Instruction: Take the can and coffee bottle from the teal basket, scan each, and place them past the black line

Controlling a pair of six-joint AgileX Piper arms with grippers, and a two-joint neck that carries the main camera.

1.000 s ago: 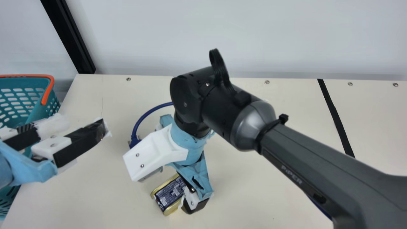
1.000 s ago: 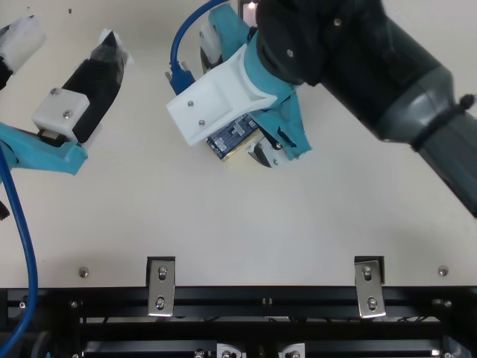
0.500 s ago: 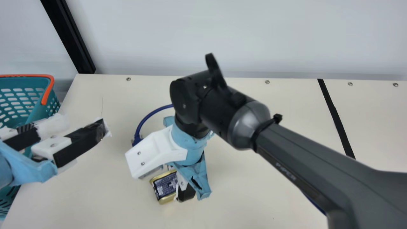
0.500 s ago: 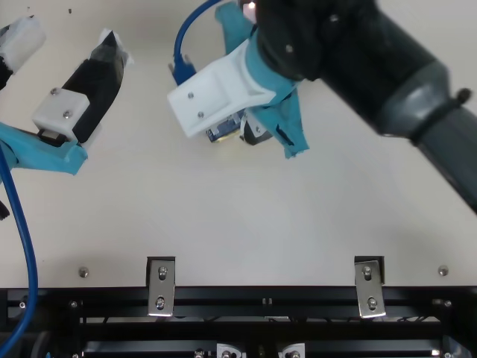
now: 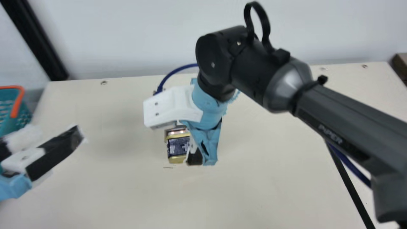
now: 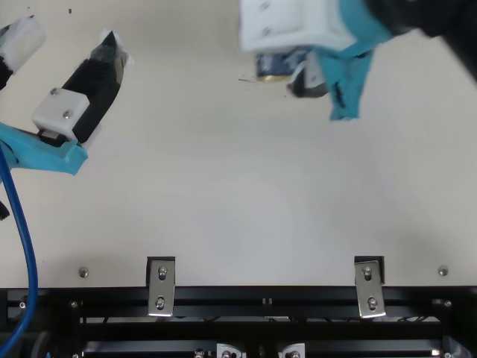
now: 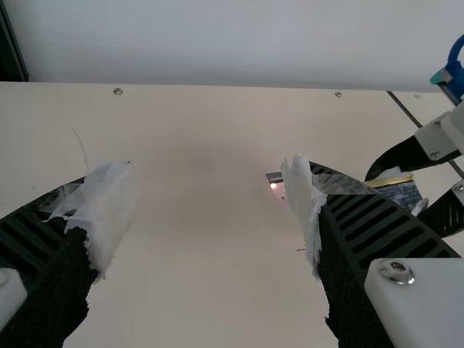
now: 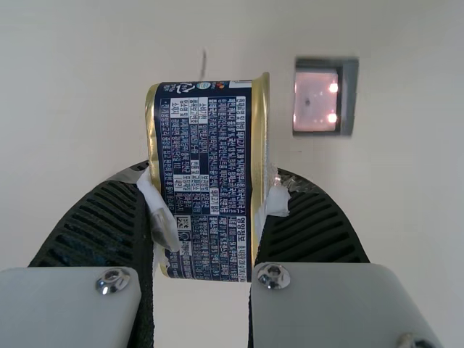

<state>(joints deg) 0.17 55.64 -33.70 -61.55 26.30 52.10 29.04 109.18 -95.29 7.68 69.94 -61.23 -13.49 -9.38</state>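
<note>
From here the table (image 5: 254, 190) is a cream top with screws (image 5: 104, 82) along its far edge, a black line (image 5: 352, 190) across its right part, and a small dark-framed scanner window (image 8: 315, 101) glowing pink

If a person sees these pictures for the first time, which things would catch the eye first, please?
First, probably the big dark right arm, slanting across the main view's right half. Next, the navy and gold can, held between the fingers of the right gripper, with a glowing pink window beyond it in the right wrist view. Then the teal basket with its orange handle, at the main view's left edge.
</note>
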